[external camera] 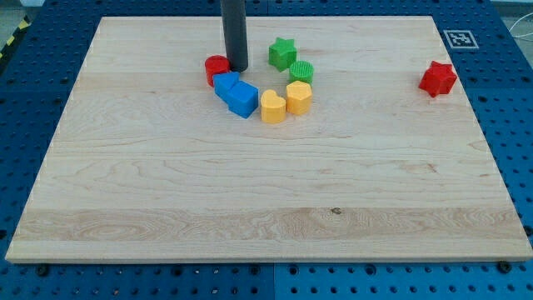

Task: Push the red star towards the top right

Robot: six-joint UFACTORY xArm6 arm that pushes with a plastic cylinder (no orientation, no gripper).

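The red star [437, 78] lies near the board's right edge, in the upper part of the view. My tip [237, 67] stands far to its left, in the upper middle of the board. The tip is right beside a red round block [216, 68] and just above a blue block [236, 93]. The rod rises straight out of the view's top.
A cluster sits by the tip: a green star [282, 53], a green round ribbed block [301, 72], a yellow heart [272, 107] and a yellow hexagonal block [299, 97]. A printed marker tag [457, 38] is at the wooden board's [250, 208] top right corner.
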